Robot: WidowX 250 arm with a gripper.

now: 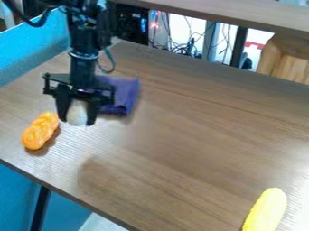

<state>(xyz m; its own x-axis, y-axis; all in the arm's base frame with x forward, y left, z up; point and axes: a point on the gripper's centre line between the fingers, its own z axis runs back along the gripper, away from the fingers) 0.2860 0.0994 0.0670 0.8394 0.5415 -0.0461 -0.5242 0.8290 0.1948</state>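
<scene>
Tool (77,120) with apparent egg (77,112) overlaps cloth (125,95).

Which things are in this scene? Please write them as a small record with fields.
gripping part: black two-finger hand, upper left of view
held: pale rounded object, between the fingers
behind hand: purple cloth
left of hand in view: orange twisted object
lower right: long yellow object, cut off by view's edge
surface: brown wood-grain table
</scene>
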